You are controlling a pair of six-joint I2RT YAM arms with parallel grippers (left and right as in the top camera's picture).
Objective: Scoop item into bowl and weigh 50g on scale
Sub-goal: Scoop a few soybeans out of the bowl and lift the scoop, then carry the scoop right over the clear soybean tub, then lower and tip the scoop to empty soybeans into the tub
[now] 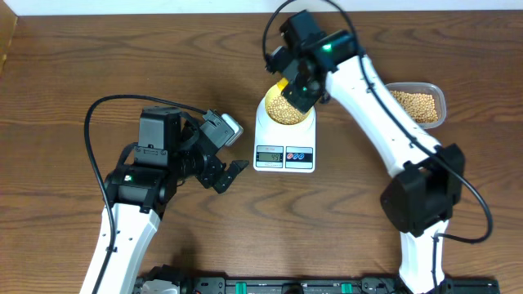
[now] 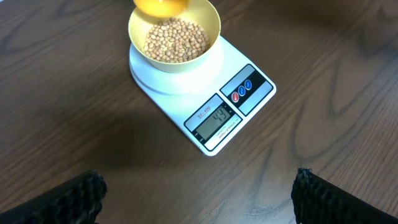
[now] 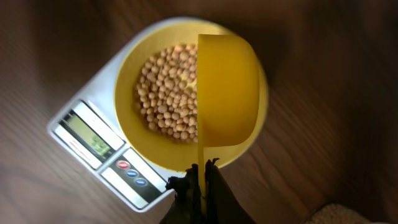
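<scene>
The pale yellow bowl (image 1: 286,110) stands on the white scale (image 1: 284,155) and holds tan beans (image 2: 176,38). In the right wrist view, my right gripper (image 3: 202,180) is shut on the thin handle of a bright yellow scoop (image 3: 227,87). The scoop is turned on its side above the back left part of the bowl (image 3: 127,112), over the beans (image 3: 166,93). The display of the scale (image 2: 249,84) is lit and faces the left wrist camera. My left gripper (image 2: 199,199) hangs open over bare wood left of the scale, its fingers (image 2: 74,199) wide apart and empty.
A clear plastic tub (image 1: 418,104) with more beans sits at the back right, behind the right arm. The scale's red and blue buttons (image 2: 242,92) are beside its display. The table's far edge meets a white wall.
</scene>
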